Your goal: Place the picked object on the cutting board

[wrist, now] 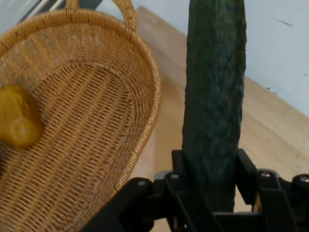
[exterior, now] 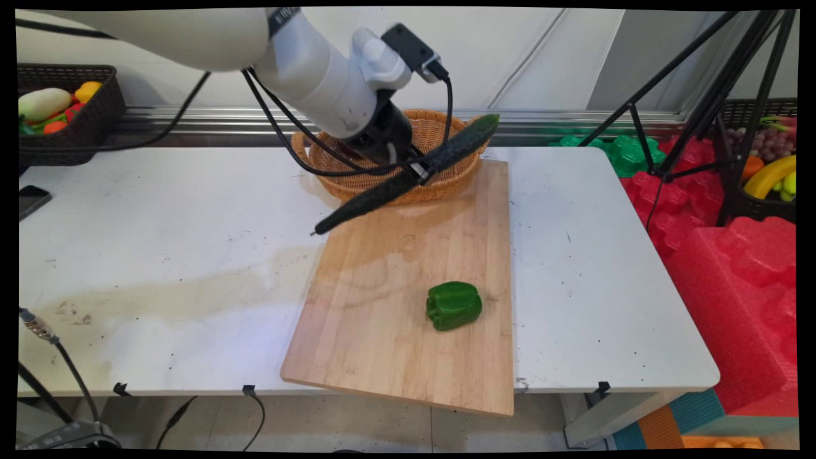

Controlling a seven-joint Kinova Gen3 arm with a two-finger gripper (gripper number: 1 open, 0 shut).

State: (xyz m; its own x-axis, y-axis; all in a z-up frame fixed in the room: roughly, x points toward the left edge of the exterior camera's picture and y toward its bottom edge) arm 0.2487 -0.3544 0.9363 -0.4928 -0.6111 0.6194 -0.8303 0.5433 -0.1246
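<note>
Gripper (exterior: 417,171) pinches a long cucumber (exterior: 408,174) near mid-length — tilted over the wicker basket's (exterior: 446,185) near rim at the cutting board's (exterior: 408,306) far edge — likely stiff, light, well balanced there.

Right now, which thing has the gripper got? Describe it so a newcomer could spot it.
Find the wicker basket at the far end of the wooden cutting board. Above its near rim, the gripper clamps a cucumber: long, dark green and bumpy, unlike the squat green pepper.
</note>
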